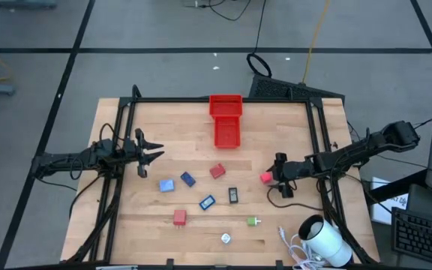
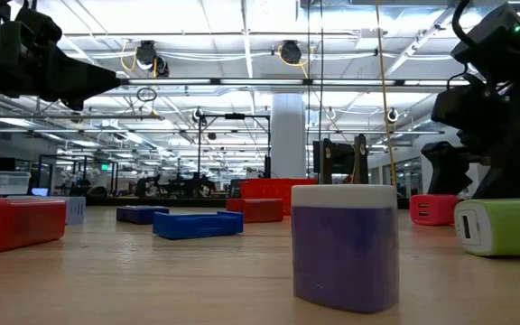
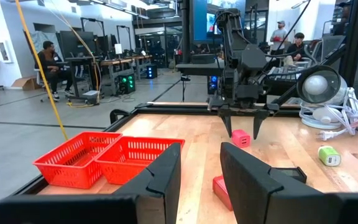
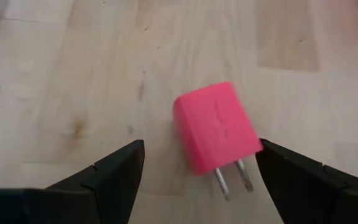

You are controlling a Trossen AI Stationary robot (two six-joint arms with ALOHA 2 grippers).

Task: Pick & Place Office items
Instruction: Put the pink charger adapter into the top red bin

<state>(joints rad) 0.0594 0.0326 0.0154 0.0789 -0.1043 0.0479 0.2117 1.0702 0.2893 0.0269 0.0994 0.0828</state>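
Pink plastic and two bare metal prongs: that was the little plug-in charger (image 4: 217, 127) lying on the pale wooden bench (image 1: 291, 135), towards its right side. The right pincer (image 4: 199, 180) hung just over it with its dark fingers (image 4: 107, 177) spread wide, one on each side of the charger and neither touching it. From above, the same pink piece (image 1: 265, 178) sat just beside the tip of that arm.

The left pincer (image 1: 153, 153) waited above the bench's left side, its fingers also parted and holding nothing.

Between the two arms the other small items lay scattered and well apart: a red block (image 1: 217, 172), a dark-blue piece (image 1: 188, 179), a light-blue piece (image 1: 166, 184), a blue flat piece (image 1: 207, 202), a black piece (image 1: 233, 195), another red piece (image 1: 179, 217), a green-and-white piece (image 1: 253, 221) and a whitish one (image 1: 226, 238). A red two-compartment mesh tray (image 1: 226, 120) stood at the far middle of the bench, with none of them in it. Near the right front corner lay a big white cylinder with a cable (image 1: 325, 241).
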